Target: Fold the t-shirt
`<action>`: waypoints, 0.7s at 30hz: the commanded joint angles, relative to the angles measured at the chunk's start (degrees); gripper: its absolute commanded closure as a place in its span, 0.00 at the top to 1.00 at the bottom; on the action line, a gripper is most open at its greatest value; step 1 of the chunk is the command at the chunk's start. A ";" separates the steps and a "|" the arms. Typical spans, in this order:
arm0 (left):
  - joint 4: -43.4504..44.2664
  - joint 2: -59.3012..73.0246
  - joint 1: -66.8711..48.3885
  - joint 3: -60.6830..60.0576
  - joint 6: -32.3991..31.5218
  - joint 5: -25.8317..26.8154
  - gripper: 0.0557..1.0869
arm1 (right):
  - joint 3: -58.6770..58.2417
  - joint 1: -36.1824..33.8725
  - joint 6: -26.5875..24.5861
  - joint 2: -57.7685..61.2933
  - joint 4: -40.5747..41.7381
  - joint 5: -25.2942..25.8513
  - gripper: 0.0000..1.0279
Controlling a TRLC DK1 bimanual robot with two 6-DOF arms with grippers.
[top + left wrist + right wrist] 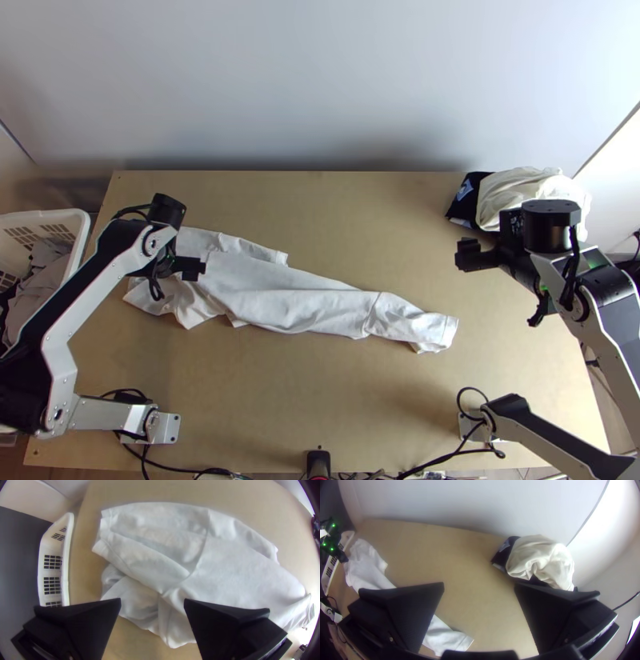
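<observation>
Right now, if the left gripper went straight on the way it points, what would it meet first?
Most likely the rumpled white t-shirt ahead of its open fingers; how far off is unclear.

Over on the left, a white basket [83, 232] stands at the table's [336, 400] edge, greyish cloth [48, 276] heaped inside. Across to the far right, a bunched cream cloth [512, 192] lies against a black one [460, 210], a pale wall [320, 80] rising beyond!

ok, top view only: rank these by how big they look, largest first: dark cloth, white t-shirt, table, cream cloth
1. table
2. white t-shirt
3. cream cloth
4. dark cloth, just the part beside the cream one
</observation>
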 commanded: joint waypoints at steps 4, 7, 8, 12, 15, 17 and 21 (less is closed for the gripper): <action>1.35 6.95 -0.83 1.15 -2.40 0.00 0.82 | -1.59 0.90 -0.11 -1.20 -0.26 -0.45 0.96; 1.79 8.44 -1.01 1.94 -3.10 0.00 0.58 | -1.42 1.08 -0.46 -1.20 -0.26 -0.45 0.96; 1.79 8.79 -1.01 2.12 -3.37 0.00 0.51 | -1.24 1.17 -0.46 -1.11 -0.17 -0.45 0.96; 1.52 9.85 -1.10 1.68 -3.19 0.00 0.38 | -1.07 1.17 -0.46 -0.59 -0.08 -0.45 0.96; 1.35 10.20 -1.27 1.33 -2.75 -0.26 0.19 | -0.89 1.17 -0.46 -0.15 0.10 -0.45 0.96; 1.61 10.38 -1.27 1.41 -1.61 -0.26 0.04 | -0.80 1.08 -0.46 0.12 0.27 -0.45 0.96; 1.52 10.29 -1.62 1.77 -0.55 -0.26 0.04 | -0.63 1.08 -0.46 0.47 0.45 -0.45 0.96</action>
